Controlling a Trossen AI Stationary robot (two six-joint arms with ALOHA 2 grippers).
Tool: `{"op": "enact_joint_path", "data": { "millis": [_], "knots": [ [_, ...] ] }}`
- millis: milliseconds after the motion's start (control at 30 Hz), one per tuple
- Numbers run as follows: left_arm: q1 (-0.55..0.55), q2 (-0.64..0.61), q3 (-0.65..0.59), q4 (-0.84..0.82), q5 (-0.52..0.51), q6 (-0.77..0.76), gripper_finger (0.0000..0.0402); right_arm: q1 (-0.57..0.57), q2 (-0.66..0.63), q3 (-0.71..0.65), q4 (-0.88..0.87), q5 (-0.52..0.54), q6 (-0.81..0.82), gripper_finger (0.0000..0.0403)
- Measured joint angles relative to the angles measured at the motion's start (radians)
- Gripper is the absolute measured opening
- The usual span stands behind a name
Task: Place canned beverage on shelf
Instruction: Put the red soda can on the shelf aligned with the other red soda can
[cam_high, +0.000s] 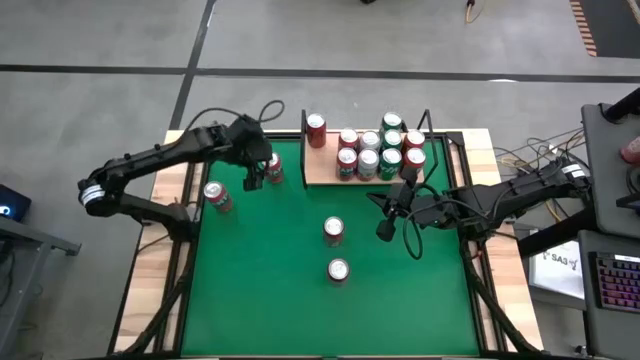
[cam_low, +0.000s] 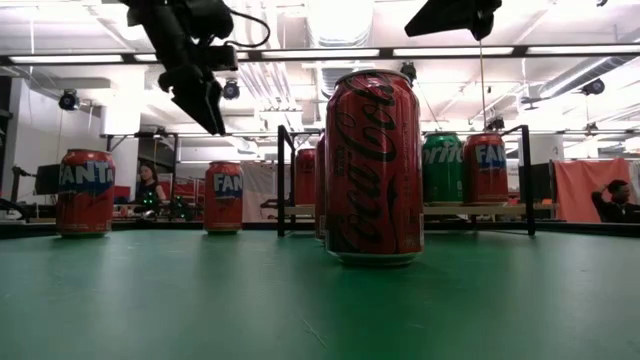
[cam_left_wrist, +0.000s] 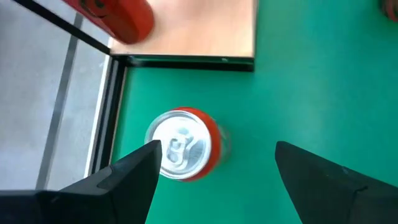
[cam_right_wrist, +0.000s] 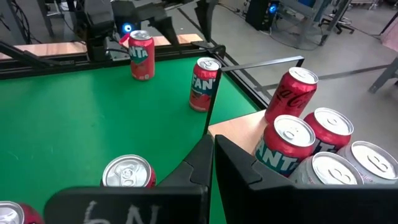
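left tool (cam_high: 255, 172) hangs above an upright fanta can (cam_high: 273, 169) on the green worktop (cam_high: 280, 280), fingers spread wide w/ nothing between them; in the left wrist view the can top (cam_left_wrist: 181, 152) sits below and between the two dark fingers (cam_left_wrist: 127, 180), not touched. this can stands just off the shelf's left end, near the worktop's back-left corner.

shelf (cam_high: 322, 170) = tan board w/ thin black uprights, at the back edge of the worktop. on it: one red can (cam_high: 316, 130) alone at the left end, then a tight cluster of red, silver-topped and green cans (cam_high: 380, 150) toward the right end.

right tool (cam_high: 385, 228) is closed, holding nothing, high over the worktop just in front of the shelf's right part; right wrist view shows its fingers (cam_right_wrist: 208, 165) pressed together.

other cans on the worktop: a fanta can (cam_high: 215, 197) near the left edge, and two more (cam_high: 334, 231) (cam_high: 338, 270) around the middle, one behind the other. low view: the nearest is a coke can (cam_low: 373, 165), upright, well apart from the shelf.

people show in the room behind, far off.
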Motion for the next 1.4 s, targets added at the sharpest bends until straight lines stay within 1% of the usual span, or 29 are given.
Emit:
{"op": "enact_joint_path", "data": {
  "millis": [133,267,600,833,1167,1400],
  "knots": [
    [0.048,0.011,0.0,0.038,0.015,0.014,0.0297,0.0,0.0,0.0,0.001,0.0,0.0,0.0009],
    [0.066,0.037,0.0,0.071,0.039,-0.002,0.0297,0.0,0.0,0.0,0.001,0.0,0.0,0.0009],
    [0.068,0.153,0.0,0.105,0.051,-0.007,0.0297,0.0,0.0,0.0,0.001,0.0,0.0,0.0009],
    [0.071,0.206,0.0,0.131,0.05,-0.006,0.0297,0.0,0.0,0.0,0.0,0.0,-0.01,0.0009],
    [0.073,0.205,0.002,0.125,0.041,-0.026,0.0297,0.0,0.0,0.0,0.0,0.0,-0.012,0.0009],
    [0.072,0.151,0.001,0.087,0.04,-0.063,0.0297,-0.002,0.0,0.0,0.004,0.0,-0.027,0.0009]
  ]
}}
